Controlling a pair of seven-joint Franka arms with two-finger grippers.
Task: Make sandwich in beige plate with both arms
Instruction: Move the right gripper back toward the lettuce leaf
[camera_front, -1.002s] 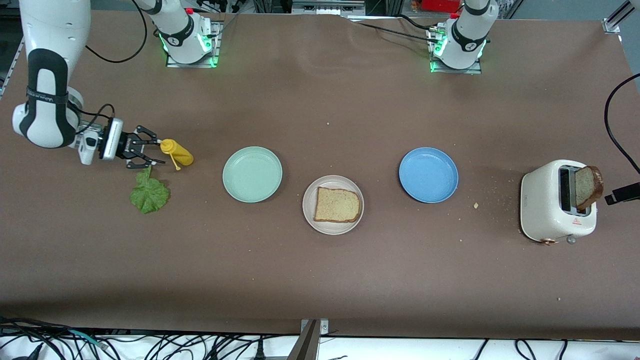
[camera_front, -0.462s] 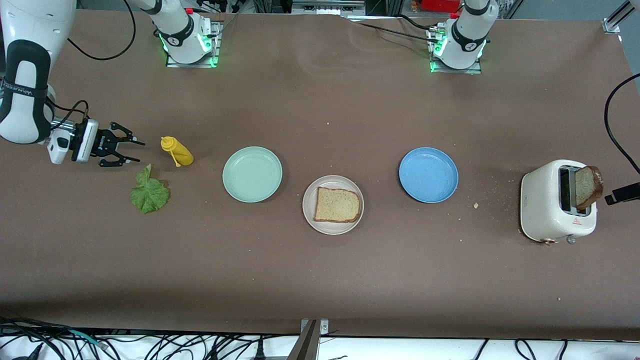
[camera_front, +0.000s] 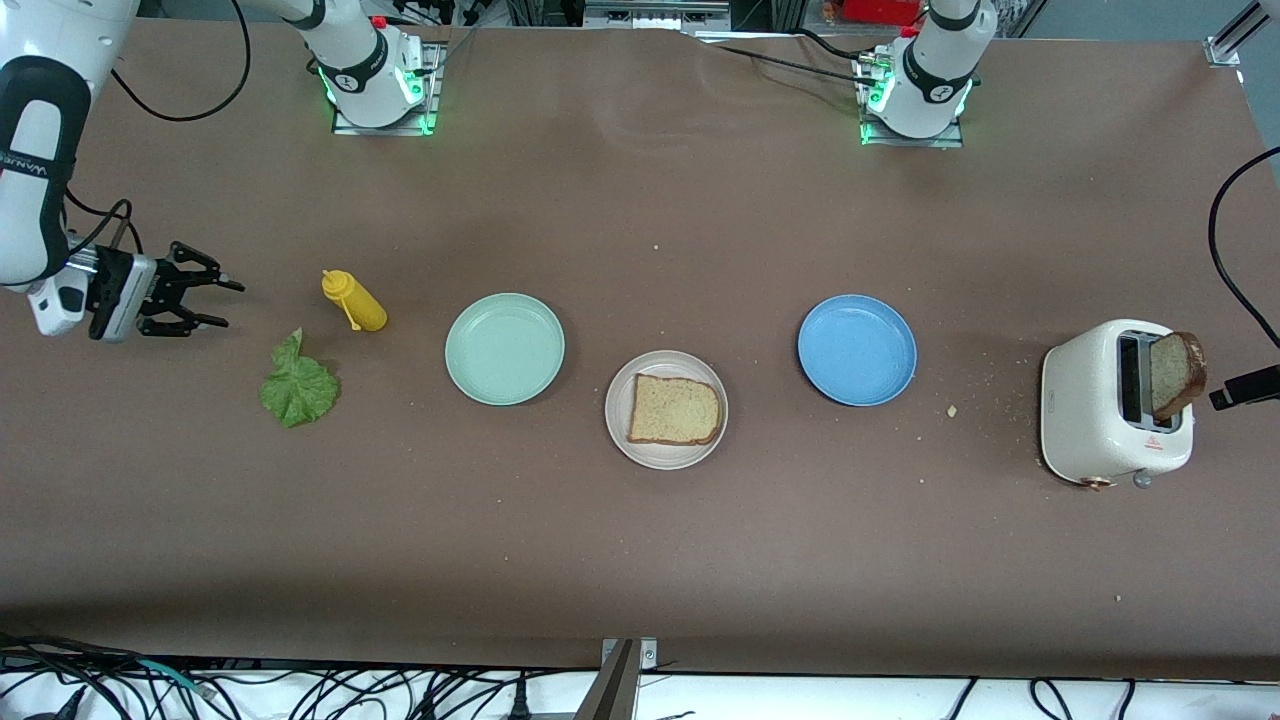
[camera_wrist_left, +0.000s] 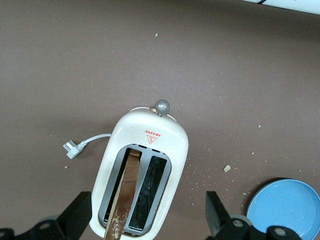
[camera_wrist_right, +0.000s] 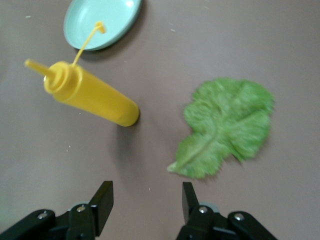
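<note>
The beige plate (camera_front: 618, 432) lies near the table's middle with one tan bread slice (camera_front: 675, 410) flat on it. A second, darker slice (camera_front: 1176, 372) stands up out of the white toaster (camera_front: 1100, 420) at the left arm's end. A green lettuce leaf (camera_front: 298, 386) lies on the table at the right arm's end. My right gripper (camera_front: 225, 303) is open and empty, well above the table beside the leaf (camera_wrist_right: 225, 125). My left gripper (camera_wrist_left: 147, 220) is open wide above the toaster (camera_wrist_left: 170, 140), its fingers (camera_wrist_left: 75, 217) on either side of the slice (camera_wrist_left: 127, 190).
A yellow squeeze bottle (camera_front: 355, 303) lies between the right gripper and the mint-green plate (camera_front: 505, 348). A blue plate (camera_front: 857, 349) sits between the beige plate and the toaster. The toaster's plug (camera_wrist_left: 72, 148) and crumbs lie on the table.
My right gripper has drawn back from the yellow bottle toward the right arm's end of the table, still open and empty. Bottle, lettuce, plates and toaster have not moved.
</note>
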